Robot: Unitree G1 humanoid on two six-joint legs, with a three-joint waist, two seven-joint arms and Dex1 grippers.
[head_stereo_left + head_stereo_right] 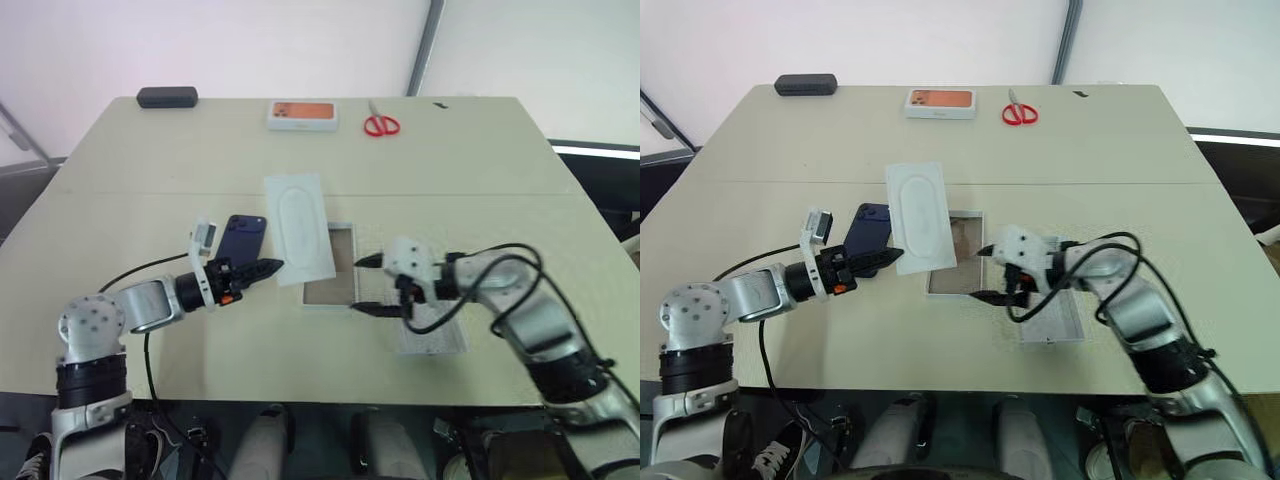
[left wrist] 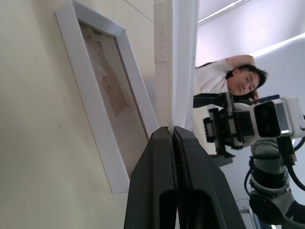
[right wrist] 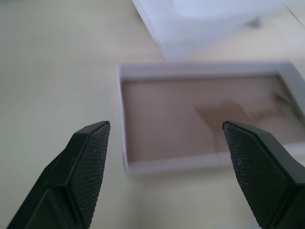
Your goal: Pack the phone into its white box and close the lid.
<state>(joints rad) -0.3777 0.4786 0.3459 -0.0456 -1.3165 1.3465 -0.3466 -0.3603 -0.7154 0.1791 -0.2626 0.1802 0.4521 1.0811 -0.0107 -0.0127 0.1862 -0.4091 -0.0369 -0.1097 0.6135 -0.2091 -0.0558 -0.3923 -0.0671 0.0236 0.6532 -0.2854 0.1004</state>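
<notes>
left gripper (image 1: 268,268): fingers pinched shut on the left edge of the insert (image 1: 302,228), holding it lifted and tilted.
insert: flat white card with a rounded recess; partly over the box's left side and the phone's right edge.
phone (image 1: 241,238): dark blue, lying on the table (image 1: 150,180) just at 11 o'clock of the left fingertips; near end behind the gripper, right edge under the insert.
box (image 1: 334,268): shallow white tray, tan floor bare, mid-table between the two grippers; left rim covered by the insert.
right gripper (image 1: 368,285): fingers spread wide, holding nothing, just at 3 o'clock of the box; tips apart from its rim.
lid (image 1: 433,335): white shell on the table under the right wrist, mostly hidden by arm and cable.
far edge, 12 o'clock: black case (image 1: 167,97), orange-picture box (image 1: 302,114), red scissors (image 1: 380,123).
wrist views: tan floor shows a darker patch; a person sits in the background.
</notes>
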